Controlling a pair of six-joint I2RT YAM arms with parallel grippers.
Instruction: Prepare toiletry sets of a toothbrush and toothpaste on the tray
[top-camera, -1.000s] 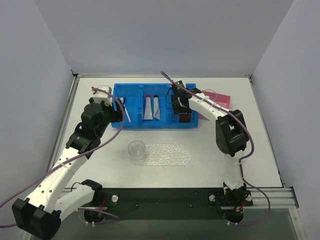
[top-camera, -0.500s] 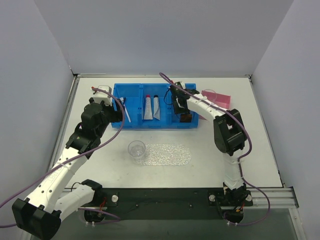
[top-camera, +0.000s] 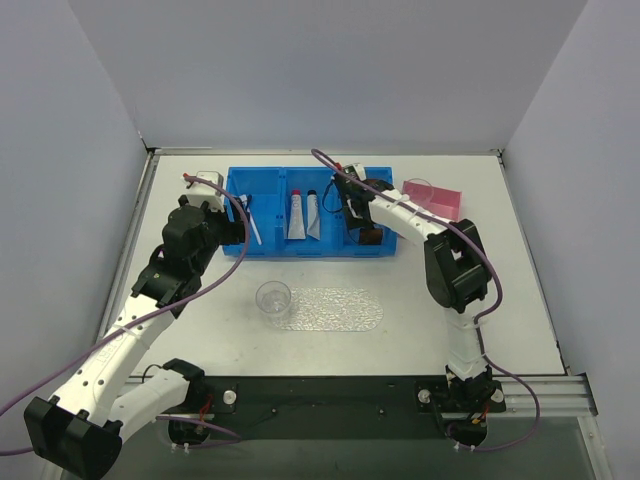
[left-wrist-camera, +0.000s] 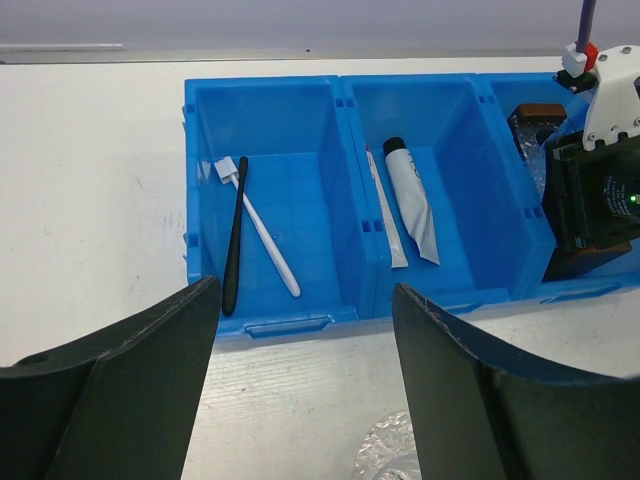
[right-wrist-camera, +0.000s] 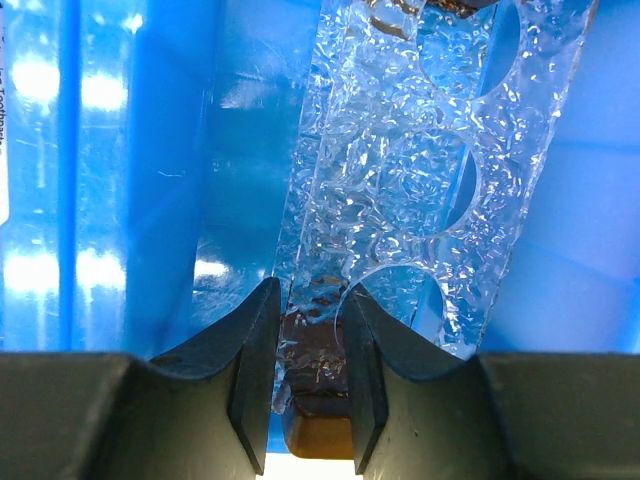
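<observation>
Lying with no brush or tube on it, the tray (top-camera: 335, 310) sits in the lower middle of the overhead view, with a clear cup (top-camera: 273, 298) at its left end. Just beyond, the left gripper (left-wrist-camera: 305, 300) hangs over the table, jaws spread wide and holding nothing, facing the near wall of the blue bin (left-wrist-camera: 290, 322). Straight ahead of it, in the bin's left compartment, the black toothbrush (left-wrist-camera: 234, 240) and white toothbrush (left-wrist-camera: 262, 233) lie crossed near their heads. Their long axes run near to far with the heads at the far end, so the left arm looks the nearer one to fetch them. The centre compartment holds the pink-capped toothpaste (top-camera: 296, 216) and black-capped toothpaste (left-wrist-camera: 412, 195), caps also far. In the right compartment, the right gripper (right-wrist-camera: 310, 295) stands with jaws narrow about the edge of a clear plate with round holes (right-wrist-camera: 400, 150); whether it truly grips cannot be told. A pink box (top-camera: 437, 195) lies at the overhead view's upper right.
</observation>
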